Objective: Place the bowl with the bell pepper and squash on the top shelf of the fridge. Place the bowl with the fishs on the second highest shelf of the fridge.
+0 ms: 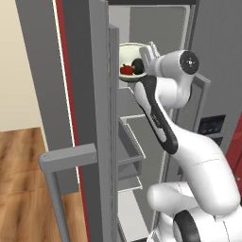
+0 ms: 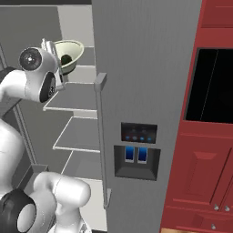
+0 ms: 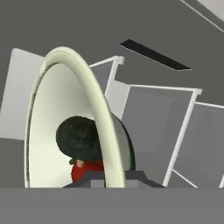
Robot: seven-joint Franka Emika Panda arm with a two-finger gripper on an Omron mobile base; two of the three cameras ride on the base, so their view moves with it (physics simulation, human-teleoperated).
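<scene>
Holding the green-rimmed bowl (image 1: 128, 64) by its rim, tilted, with red pepper (image 1: 126, 70) and dark squash (image 1: 138, 65) inside, the clamped end effector (image 1: 147, 60) hangs inside the open fridge (image 1: 156, 28) near the top shelf (image 2: 84, 73), not yet released; the fish bowl remains.

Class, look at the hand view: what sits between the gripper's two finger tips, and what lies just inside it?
The rim of the bowl, pinched by the shut gripper. Just inside lie the squash and the bell pepper.
</scene>
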